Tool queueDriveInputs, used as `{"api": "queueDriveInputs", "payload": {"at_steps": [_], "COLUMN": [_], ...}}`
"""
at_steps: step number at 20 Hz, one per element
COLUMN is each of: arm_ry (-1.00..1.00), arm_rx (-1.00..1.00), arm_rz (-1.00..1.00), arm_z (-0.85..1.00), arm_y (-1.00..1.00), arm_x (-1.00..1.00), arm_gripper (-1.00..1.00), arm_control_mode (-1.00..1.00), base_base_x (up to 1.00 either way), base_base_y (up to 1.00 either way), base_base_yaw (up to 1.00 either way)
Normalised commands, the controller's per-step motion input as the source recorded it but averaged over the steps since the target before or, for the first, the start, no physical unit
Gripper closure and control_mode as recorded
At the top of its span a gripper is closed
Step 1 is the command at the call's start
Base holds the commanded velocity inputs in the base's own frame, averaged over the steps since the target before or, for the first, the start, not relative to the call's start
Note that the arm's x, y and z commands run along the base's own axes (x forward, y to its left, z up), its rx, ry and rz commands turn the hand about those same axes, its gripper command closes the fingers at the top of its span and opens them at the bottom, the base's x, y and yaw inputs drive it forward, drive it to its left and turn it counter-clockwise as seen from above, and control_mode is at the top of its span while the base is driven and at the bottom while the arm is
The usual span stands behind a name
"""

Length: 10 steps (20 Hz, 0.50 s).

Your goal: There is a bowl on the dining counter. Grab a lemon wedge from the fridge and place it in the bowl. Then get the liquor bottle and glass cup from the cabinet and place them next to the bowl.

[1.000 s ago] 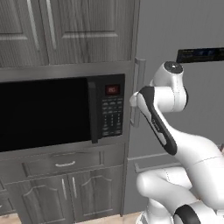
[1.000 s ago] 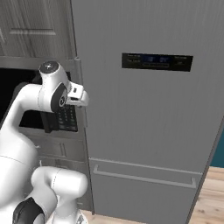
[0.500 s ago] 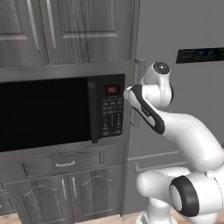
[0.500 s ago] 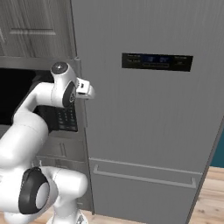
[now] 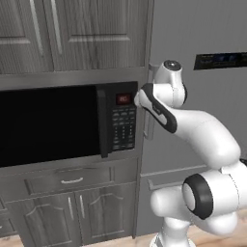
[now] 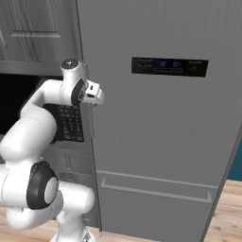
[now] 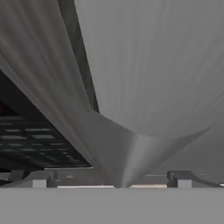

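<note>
The grey fridge (image 6: pixel 160 132) stands shut, its tall handle (image 5: pixel 150 120) running down the door's left edge beside the microwave. My gripper (image 6: pixel 100 96) is up against that edge at the handle's upper part. In the hand view the gripper (image 7: pixel 111 179) is open, and the handle (image 7: pixel 127 157) lies between the two dark fingertips (image 7: pixel 39 179), very close. Both doors of the upper cabinet (image 5: pixel 72 34) above the microwave are shut. The bowl, lemon wedge, liquor bottle and glass cup are out of view.
A black built-in microwave (image 5: pixel 53 125) with its keypad (image 5: pixel 124 125) sits left of the fridge, over a drawer (image 5: pixel 72 181) and lower cabinet doors. The fridge carries a dark display panel (image 6: pixel 169 66) and a bottom drawer handle (image 6: pixel 156 189). Wooden floor lies below.
The arm has swung forward and brought the hand closer to the fridge's left edge and handle. The jaws stayed wide. The base has not moved.
</note>
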Motion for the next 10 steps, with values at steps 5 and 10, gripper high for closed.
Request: {"api": "queueDriveInputs", "payload": {"at_steps": [5, 10], "arm_ry": [-0.21, -0.50], "arm_rx": [0.00, 0.00], "arm_rz": [0.02, 0.11], "arm_z": [-0.29, -0.42], "arm_y": [0.00, 0.00], "arm_x": [0.30, 0.01], "arm_gripper": [-1.00, -1.00], "arm_control_mode": [-1.00, -1.00], "base_base_x": [0.00, 0.00], "base_base_y": [0.00, 0.00], "base_base_yaw": [0.00, 0.00]}}
